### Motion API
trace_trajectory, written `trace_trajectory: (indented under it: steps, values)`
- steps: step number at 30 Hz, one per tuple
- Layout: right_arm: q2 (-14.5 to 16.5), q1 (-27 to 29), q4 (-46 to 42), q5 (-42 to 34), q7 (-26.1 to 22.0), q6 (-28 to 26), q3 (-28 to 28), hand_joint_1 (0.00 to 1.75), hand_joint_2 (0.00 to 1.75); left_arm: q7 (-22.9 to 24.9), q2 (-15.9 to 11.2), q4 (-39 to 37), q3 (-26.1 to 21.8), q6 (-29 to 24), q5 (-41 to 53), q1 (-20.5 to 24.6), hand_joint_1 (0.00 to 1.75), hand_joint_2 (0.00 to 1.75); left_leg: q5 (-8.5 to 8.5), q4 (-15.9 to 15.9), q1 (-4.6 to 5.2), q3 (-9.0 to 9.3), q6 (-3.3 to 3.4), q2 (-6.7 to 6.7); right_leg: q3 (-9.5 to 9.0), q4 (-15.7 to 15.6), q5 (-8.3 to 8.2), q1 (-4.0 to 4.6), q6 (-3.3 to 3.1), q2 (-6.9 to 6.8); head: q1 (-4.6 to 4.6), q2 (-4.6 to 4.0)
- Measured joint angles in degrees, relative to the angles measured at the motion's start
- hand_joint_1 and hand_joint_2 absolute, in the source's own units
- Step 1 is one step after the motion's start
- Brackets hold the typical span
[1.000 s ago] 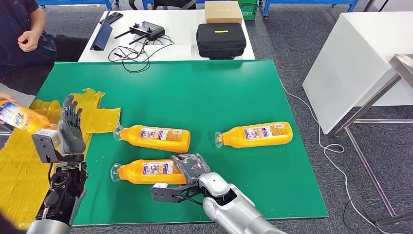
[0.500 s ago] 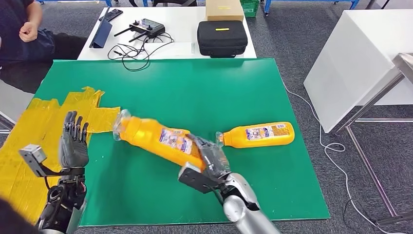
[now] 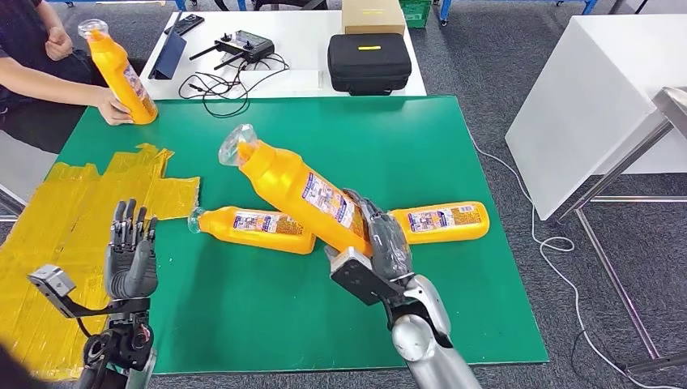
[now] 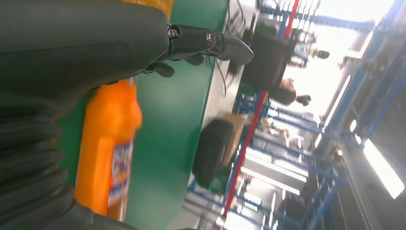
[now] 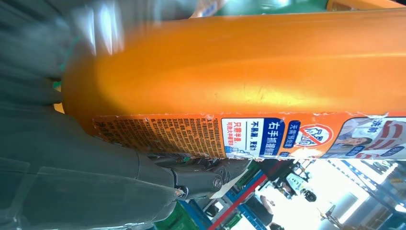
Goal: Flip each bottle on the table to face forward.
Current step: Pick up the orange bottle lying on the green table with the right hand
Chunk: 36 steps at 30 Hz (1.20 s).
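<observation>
Orange plastic bottle with clear cap point(image 3: 296, 185) gripped at base by right hand point(image 3: 381, 239), tilted, cap raised above green table mat point(image 3: 389, 138). Two more orange bottles lie on mat: one point(image 3: 255, 228) beneath it, one point(image 3: 441, 222) just behind hand. Left hand point(image 3: 130, 251) empty, fingers spread upward, near mat's left edge. Person's hand point(image 3: 109, 105) holds fourth bottle point(image 3: 121, 69) upright at mat's far-left corner.

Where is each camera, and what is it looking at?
Head view: high on the robot, looking down at the green table; both arms show, left hand raised, right hand holding a tilted bottle.
Left wrist view: behind the left hand, looking across the table at a lying bottle.
Right wrist view: behind the right hand, close on the held bottle.
Head and right wrist views share the held bottle.
</observation>
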<state>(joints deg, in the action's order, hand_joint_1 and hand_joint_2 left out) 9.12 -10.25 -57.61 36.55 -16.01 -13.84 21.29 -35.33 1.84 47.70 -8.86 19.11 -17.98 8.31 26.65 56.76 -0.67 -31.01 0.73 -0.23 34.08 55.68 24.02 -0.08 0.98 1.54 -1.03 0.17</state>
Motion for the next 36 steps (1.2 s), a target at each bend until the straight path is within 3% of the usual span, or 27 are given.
trace_trajectory:
  steps: [9,21,24,29,36]
  values:
    - [6.9,-12.5,18.4,3.3,2.5,-3.7,1.6,1.75,1.75,3.9,4.9,3.0,9.1,2.0,-5.3,1.4,0.00,1.75,-0.05,0.0,-0.01,-0.02,0.00,-0.02,-0.01,0.0,-0.01,0.01,0.01,-0.06,-0.01,0.00]
    - [10.4,-15.4,26.0,5.1,4.9,-4.0,5.3,1.75,1.75,5.4,5.7,3.3,12.7,2.8,-8.7,2.8,0.00,1.75,-0.05,0.0,0.00,-0.07,0.00,-0.04,0.04,0.0,0.00,0.00,0.01,-0.07,0.01,0.00]
    - [11.2,-15.2,26.6,2.8,8.2,-4.4,10.7,1.75,1.75,5.8,5.7,3.3,12.9,2.6,-10.1,3.1,0.00,1.75,-0.05,0.0,-0.03,-0.07,0.00,-0.03,0.05,0.0,0.00,0.01,0.01,-0.06,0.00,0.00]
    - [11.6,-14.5,26.9,-3.7,12.1,-4.7,24.1,1.75,1.75,6.1,5.4,3.7,12.6,1.4,-10.9,2.7,0.00,1.75,-0.05,0.0,-0.08,-0.15,-0.01,-0.04,0.11,0.0,0.01,0.04,-0.01,-0.07,0.02,0.00]
    - [11.1,-15.2,27.0,-7.8,15.6,-4.6,35.7,1.75,1.75,6.0,4.3,7.4,9.7,0.7,-11.4,-2.2,0.00,1.75,-0.04,0.0,-0.03,-0.16,-0.01,0.00,0.16,0.0,0.01,0.04,-0.01,-0.04,0.02,0.00]
